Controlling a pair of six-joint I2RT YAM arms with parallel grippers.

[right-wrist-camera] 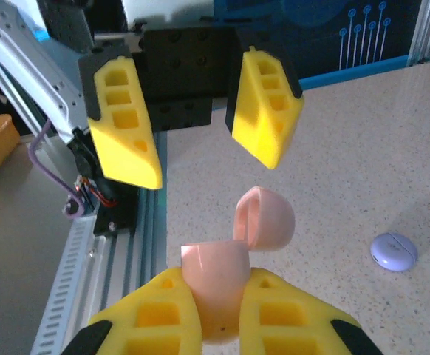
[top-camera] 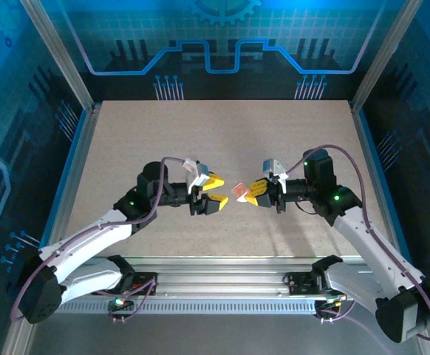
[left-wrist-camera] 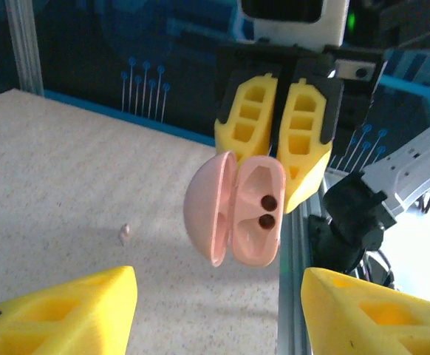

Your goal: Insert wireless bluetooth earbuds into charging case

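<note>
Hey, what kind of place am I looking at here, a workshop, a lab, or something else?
Most likely a robot lab cell: a left arm and right arm bolted to an aluminium rail, a speckled tabletop fenced by metal posts, and blue circuit-pattern wall panels.

left arm (top-camera: 89,240): rises from the near-left base; forearm angled inward toward the centre
left gripper (top-camera: 219,193): yellow fingers spread apart; pointing right
right arm (top-camera: 370,237): rises from the near-right base; forearm angled inward, mirroring its partner
right gripper (top-camera: 250,192): yellow fingers pinched on the pink charging case (left-wrist-camera: 252,211); tips face the left gripper, near but apart
</note>
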